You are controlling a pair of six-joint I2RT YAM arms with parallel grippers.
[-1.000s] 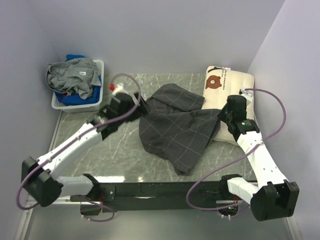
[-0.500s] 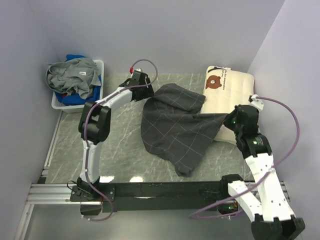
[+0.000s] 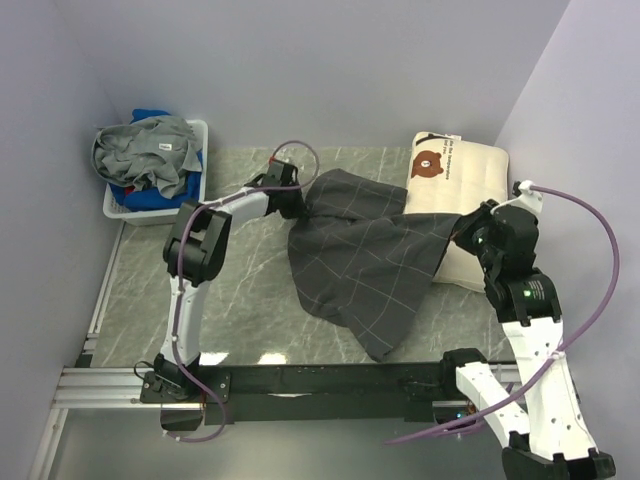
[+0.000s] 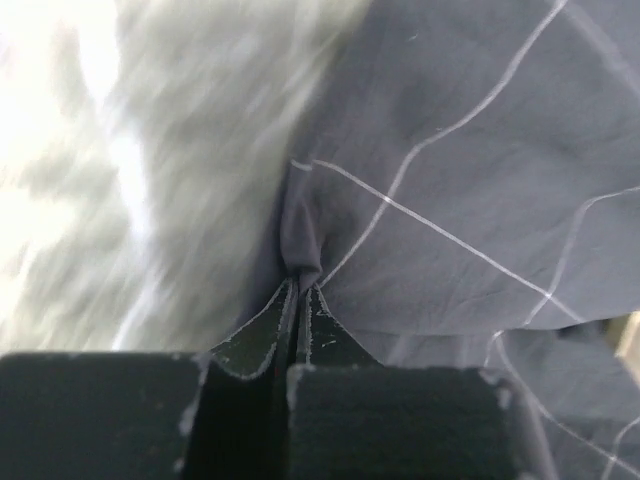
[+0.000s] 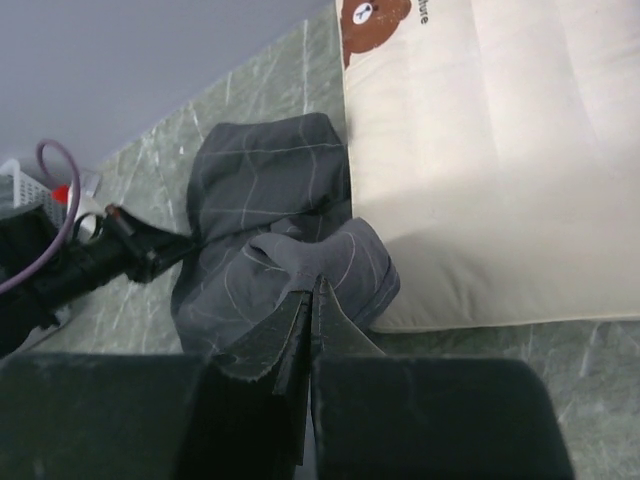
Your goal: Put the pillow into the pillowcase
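Top view: the pillowcase (image 3: 360, 260) lies loosely spread over the middle of the surface (image 3: 240, 290), reaching from near the far edge towards the near edge. The pillow (image 3: 475, 185) rests flat in the far right corner, with its inner edge under the cloth. The left gripper (image 3: 299, 206) is closed tight on a small pinch of the pillowcase's far left hem. The right gripper (image 3: 462, 232) is likewise closed on a fold at the cloth's right edge, held up high above the pillow. The pillowcase appears thin, light and limp. It probably sags and slips unless it is pinched at a hem, so the opening's rim, taken at two well-separated points, seems the best hold. The pillow looks soft, light and compressible. It likely buckles if it is pushed, and a grasp at a short end or corner suits it better.
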